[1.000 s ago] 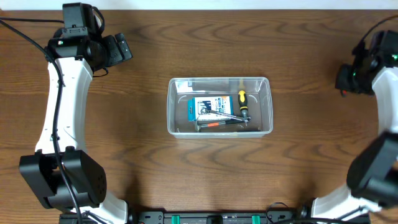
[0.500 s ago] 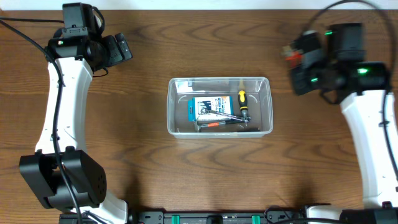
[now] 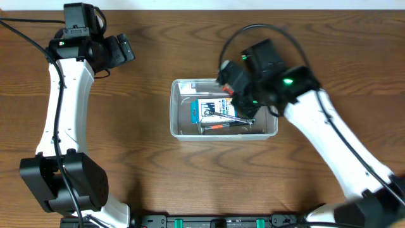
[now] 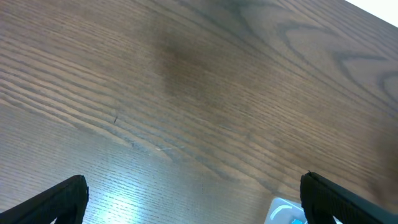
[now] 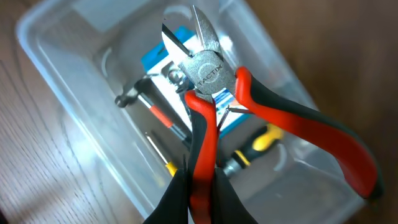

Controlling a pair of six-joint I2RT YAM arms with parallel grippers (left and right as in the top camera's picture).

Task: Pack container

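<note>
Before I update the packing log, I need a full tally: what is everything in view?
table: one, brown wood, under everything
container: one, clear, table centre
small box: one, blue and white, inside the container
screwdrivers: two, yellow and black handles, inside the container
orange-banded tool: one, dark metal, inside the container
cutting pliers: one, red and black handles, silver head, held above the container
left gripper: one, black, open over bare table, away from the container
right gripper: one, black, shut on a handle of the cutting pliers
</note>
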